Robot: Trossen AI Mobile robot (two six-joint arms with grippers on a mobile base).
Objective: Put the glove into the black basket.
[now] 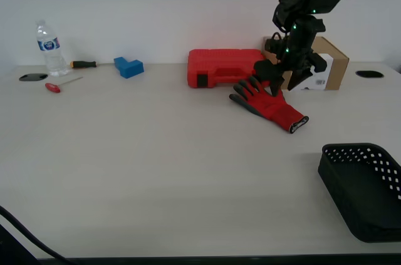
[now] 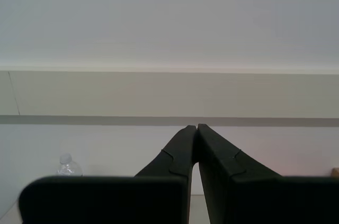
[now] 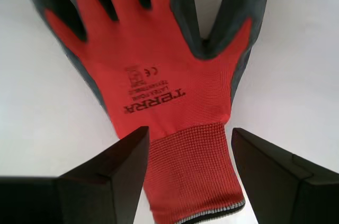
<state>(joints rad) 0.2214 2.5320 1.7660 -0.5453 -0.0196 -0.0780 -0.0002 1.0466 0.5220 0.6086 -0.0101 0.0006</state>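
The glove (image 1: 270, 106) is red knit with dark grey fingers and lies flat on the table, in front of the red tool case. My first gripper (image 1: 287, 83) hangs open just above it; in the first wrist view its jaws stand apart on either side of the glove's cuff (image 3: 188, 166), with my first gripper (image 3: 189, 144) not touching it. The black basket (image 1: 363, 190) sits empty at the table's front on the exterior view's right, partly cut off. My second gripper (image 2: 196, 128) is shut and empty, pointing at the wall; it does not show in the exterior view.
A red tool case (image 1: 223, 67) and a cardboard box (image 1: 326, 63) stand behind the glove. A water bottle (image 1: 49, 49), screwdrivers (image 1: 83, 64) and a blue block (image 1: 128, 66) lie at the back on the exterior view's left. The bottle also shows in the second wrist view (image 2: 67, 166).
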